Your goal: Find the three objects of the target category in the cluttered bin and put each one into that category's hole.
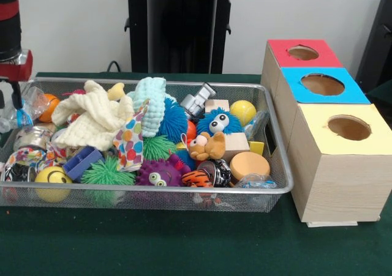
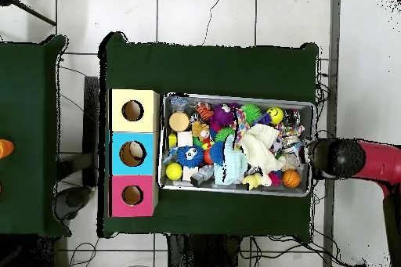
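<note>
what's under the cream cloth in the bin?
The cream cloth lies over the pile in the cluttered bin. A polka-dot fabric piece and a blue block show at its edge; what lies directly beneath is covered.

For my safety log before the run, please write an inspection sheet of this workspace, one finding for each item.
Surface: table under dark green cloth.
Job's things: cluttered bin of wire mesh, full; three wooden boxes beside it with holes on top, red box, blue box, yellow box.
Clutter: cream cloth, spiky balls, yellow ball, plush animal, many small toys.
Tool: the tool hangs at the bin's end; it is partly open.
Cables: black cables on the floor.
Surroundings: tiled floor, second green table.
</note>
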{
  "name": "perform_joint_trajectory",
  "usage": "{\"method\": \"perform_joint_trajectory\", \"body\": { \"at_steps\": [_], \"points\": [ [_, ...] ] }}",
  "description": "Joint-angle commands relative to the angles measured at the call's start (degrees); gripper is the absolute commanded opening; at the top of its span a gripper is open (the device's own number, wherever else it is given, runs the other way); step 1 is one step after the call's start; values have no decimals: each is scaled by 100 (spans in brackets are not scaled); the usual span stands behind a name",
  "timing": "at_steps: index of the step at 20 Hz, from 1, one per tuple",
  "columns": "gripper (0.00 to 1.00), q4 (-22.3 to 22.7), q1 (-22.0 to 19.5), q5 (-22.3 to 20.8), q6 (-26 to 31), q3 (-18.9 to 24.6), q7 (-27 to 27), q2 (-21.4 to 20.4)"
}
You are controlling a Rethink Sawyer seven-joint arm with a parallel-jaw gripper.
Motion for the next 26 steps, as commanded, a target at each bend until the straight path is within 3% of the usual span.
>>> {"method": "perform_joint_trajectory", "body": {
  "at_steps": [1, 14, 26],
  "points": [
    [0, 539, 182, 128, 638, -314, -446, -155],
    [0, 1425, 339, 279, 64, -510, 173, -538],
    [0, 2247, 885, 691, -301, -985, 1090, -815]
  ]
}}
